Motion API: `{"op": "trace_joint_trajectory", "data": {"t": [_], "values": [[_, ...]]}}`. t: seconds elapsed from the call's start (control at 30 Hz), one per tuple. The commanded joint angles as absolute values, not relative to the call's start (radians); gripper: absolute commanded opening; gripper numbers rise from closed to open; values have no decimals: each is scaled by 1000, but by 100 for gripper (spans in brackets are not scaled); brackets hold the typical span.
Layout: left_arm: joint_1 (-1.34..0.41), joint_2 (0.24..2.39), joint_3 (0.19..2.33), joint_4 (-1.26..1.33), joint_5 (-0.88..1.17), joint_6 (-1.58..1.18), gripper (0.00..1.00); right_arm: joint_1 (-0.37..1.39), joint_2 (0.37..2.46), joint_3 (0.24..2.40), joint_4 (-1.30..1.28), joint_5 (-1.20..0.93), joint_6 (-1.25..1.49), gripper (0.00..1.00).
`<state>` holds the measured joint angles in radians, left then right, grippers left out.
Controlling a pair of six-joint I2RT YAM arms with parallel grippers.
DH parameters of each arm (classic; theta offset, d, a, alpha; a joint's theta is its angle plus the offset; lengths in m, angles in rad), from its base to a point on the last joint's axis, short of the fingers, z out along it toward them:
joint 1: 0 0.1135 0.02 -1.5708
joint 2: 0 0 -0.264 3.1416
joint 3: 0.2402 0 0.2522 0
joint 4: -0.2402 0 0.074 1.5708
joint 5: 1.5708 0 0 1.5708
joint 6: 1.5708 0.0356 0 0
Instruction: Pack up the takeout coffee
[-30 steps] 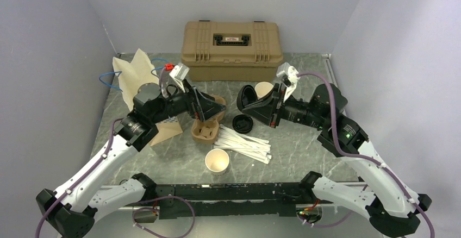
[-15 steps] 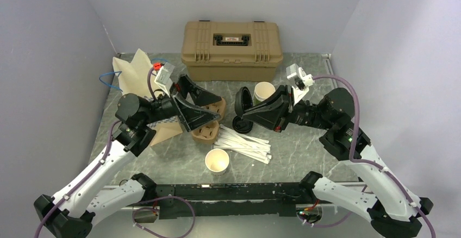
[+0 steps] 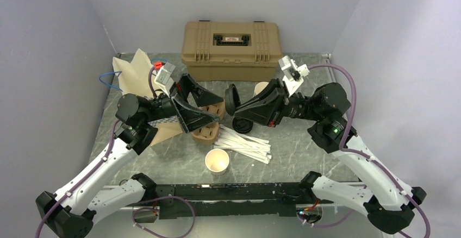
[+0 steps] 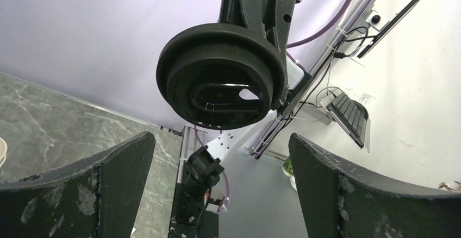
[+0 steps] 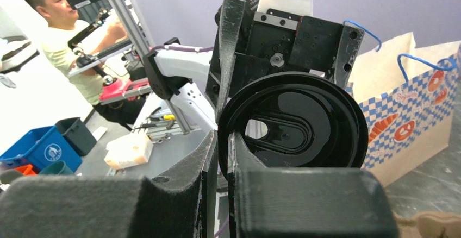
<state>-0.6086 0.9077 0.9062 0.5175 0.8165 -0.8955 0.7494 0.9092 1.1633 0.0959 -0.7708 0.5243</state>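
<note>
Coffee cup (image 3: 262,88) is sitting open-topped on the worktop (image 3: 304,140), just in front of the tan case (image 3: 231,42). It's half hidden behind the right arm, so we're not seeing any lettering on it from the top view.

Its black lid (image 3: 230,100) isn't on it. The right fingers (image 3: 253,107) are pinching the lid by its rim and holding it up on edge in the air, off to the cup's left. The left fingers (image 3: 197,119) are spread wide with nothing in them, pointing straight at that lid; in the left wrist view the lid is hanging right between them but not touching.

Under the two arms we're looking at a brown pulp cup carrier (image 3: 208,133). A second black lid (image 3: 242,125) is lying flat next to it, and a pile of white sticks (image 3: 244,143) is lying just nearer. Another open cup (image 3: 217,160) is standing near the front edge. A paper bag (image 3: 136,77) is standing at the far left.
</note>
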Motion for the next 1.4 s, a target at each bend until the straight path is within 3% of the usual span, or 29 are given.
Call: {"op": "trace_joint_trajectory", "data": {"t": [0.0, 1.37], "values": [[-612, 909, 936, 576, 841, -910, 100, 749, 924, 1174, 237, -820, 585, 8], [-612, 931, 947, 651, 842, -963, 99, 753, 996, 1128, 318, -837, 623, 8]]}}
